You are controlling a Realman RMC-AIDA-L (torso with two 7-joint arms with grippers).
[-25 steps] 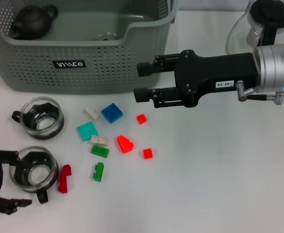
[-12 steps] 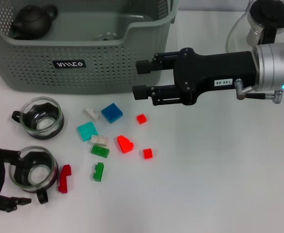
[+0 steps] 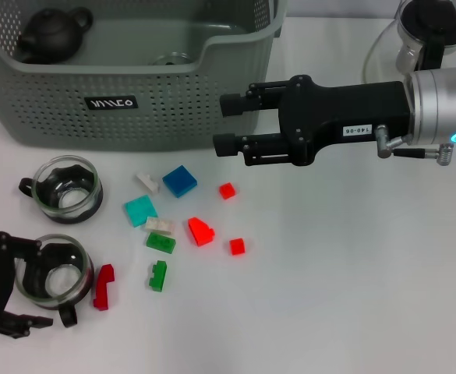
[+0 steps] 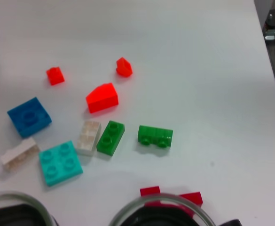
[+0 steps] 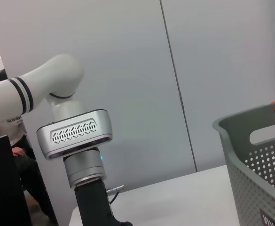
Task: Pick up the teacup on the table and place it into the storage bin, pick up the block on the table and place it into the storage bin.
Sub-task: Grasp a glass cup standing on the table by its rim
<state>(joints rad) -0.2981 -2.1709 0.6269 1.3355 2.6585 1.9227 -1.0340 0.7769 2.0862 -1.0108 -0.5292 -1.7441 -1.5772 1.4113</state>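
Two glass teacups stand at the table's front left, one (image 3: 70, 187) farther back and one (image 3: 56, 273) nearer. My left gripper (image 3: 33, 284) is open with its fingers on either side of the nearer teacup's left edge; that cup's rim (image 4: 161, 212) fills the left wrist view's lower edge. Several blocks lie scattered to the right: blue (image 3: 180, 180), teal (image 3: 140, 210), green (image 3: 160, 242), red (image 3: 201, 231) (image 4: 102, 98). The grey-green storage bin (image 3: 134, 101) stands at the back left. My right gripper (image 3: 222, 123) hangs open and empty by the bin's front right corner.
Inside the bin sit a dark teapot (image 3: 52, 33) and a small glass item (image 3: 169, 58). A glass kettle (image 3: 415, 39) stands at the back right. A dark red block (image 3: 103, 286) lies against the nearer teacup. The right wrist view shows the bin's corner (image 5: 255, 155) and my left arm (image 5: 74, 136).
My left gripper has crept to the right, closer around the nearer teacup. My right gripper has edged slightly back toward the bin. The blocks and cups have not moved.
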